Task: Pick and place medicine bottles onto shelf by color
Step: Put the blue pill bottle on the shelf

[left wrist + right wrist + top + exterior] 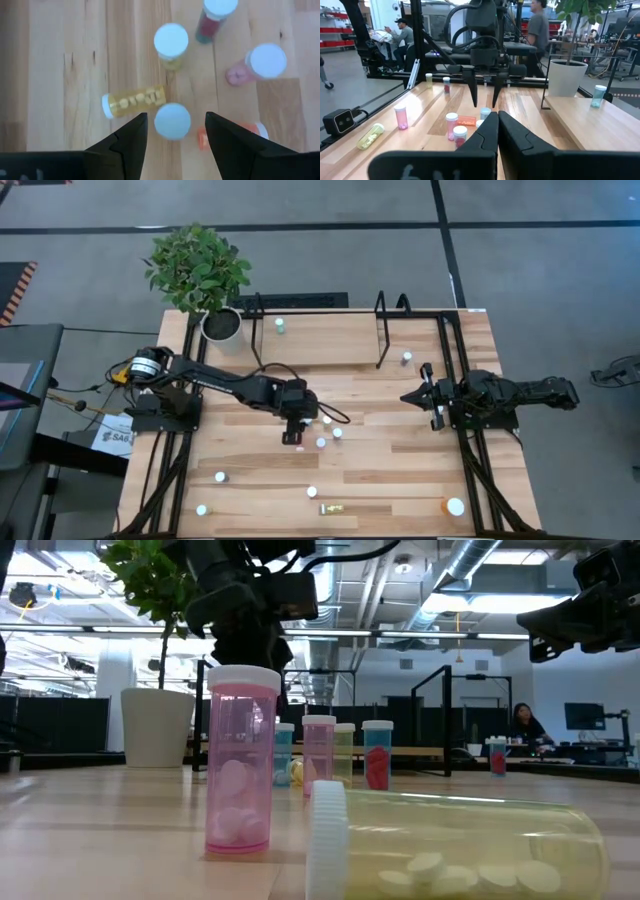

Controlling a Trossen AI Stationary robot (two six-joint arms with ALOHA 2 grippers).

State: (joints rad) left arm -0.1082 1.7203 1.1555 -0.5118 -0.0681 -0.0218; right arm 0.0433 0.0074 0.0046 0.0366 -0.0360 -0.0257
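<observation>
**White caps, mixed bodies on pale wood**

The tabletop (380,450) is light plank wood with a darker grain. Around the potted plant (197,265), green-leaved in a white pot (222,325), every bottle wears a white cap. In the low view, a pink bottle (241,762) holds white pills; a clear yellow one (470,845) lies beside it. Both tools, left (174,131) and right (497,131), are black.

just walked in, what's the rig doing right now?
Sorting run, with little shelved so far. The left gripper hangs open over a cluster of medicine bottles mid-table, fingers on either side of one upright white cap; nothing is gripped. The right gripper waits shut at the table's right side. One bottle stands on the shelf; most are scattered on the table, some lying on their sides.
</observation>
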